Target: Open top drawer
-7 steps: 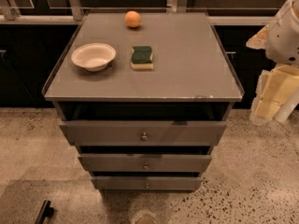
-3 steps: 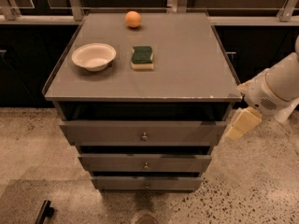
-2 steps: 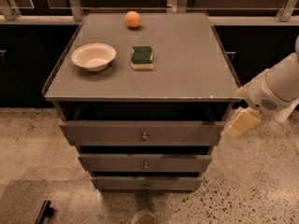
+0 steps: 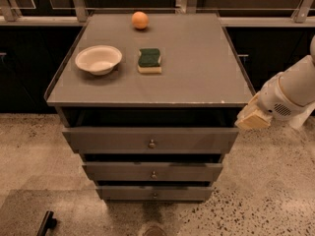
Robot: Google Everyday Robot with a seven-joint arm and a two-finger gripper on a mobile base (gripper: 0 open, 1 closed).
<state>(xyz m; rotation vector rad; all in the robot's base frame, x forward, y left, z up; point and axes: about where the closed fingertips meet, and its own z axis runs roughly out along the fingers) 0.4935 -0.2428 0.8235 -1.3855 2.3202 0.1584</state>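
Note:
The top drawer [image 4: 113,139] is the widest of three grey-brown drawers under the cabinet top, with a small round knob [image 4: 151,143] at the centre of its flat front. Its front stands forward of the cabinet top's edge, with a dark gap above it. My gripper [image 4: 253,117] is at the right of the cabinet, level with the top drawer's upper right corner and just outside it. The white arm [image 4: 290,92] comes in from the right edge.
On the cabinet top [image 4: 202,68] sit a white bowl [image 4: 98,59], a green-and-yellow sponge [image 4: 149,60] and an orange [image 4: 140,20]. Two narrower drawers [image 4: 152,172] lie below the top drawer. Speckled floor surrounds the cabinet; dark cabinets stand behind it.
The arm has come down from the upper right and swung left, bringing the gripper next to the top drawer's right corner. The drawers have not moved.

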